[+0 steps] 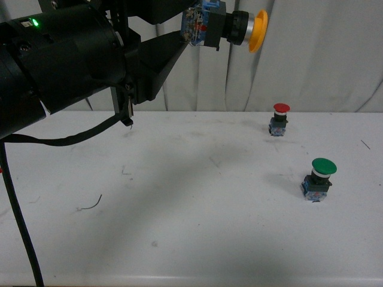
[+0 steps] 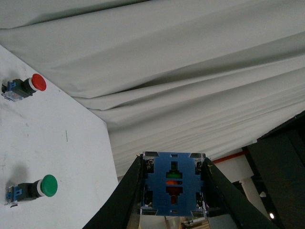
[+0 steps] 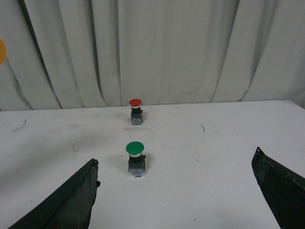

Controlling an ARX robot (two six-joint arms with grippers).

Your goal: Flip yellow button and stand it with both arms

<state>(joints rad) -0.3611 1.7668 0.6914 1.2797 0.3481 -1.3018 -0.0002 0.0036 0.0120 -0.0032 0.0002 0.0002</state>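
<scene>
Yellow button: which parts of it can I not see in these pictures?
Front view: the left claw covers part of the base of the yellow button.
Left wrist view: the base hides the cap.
Right wrist view: the picture's edge cuts off all but a cap sliver.

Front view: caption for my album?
Left claw holds yellow button sideways, high up; red button and green button stand on the table.

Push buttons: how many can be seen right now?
3. The yellow button is held sideways in the air by the left gripper; the red button stands on the table, farther back; the green button stands nearer, to its right. None appears hidden.
</scene>
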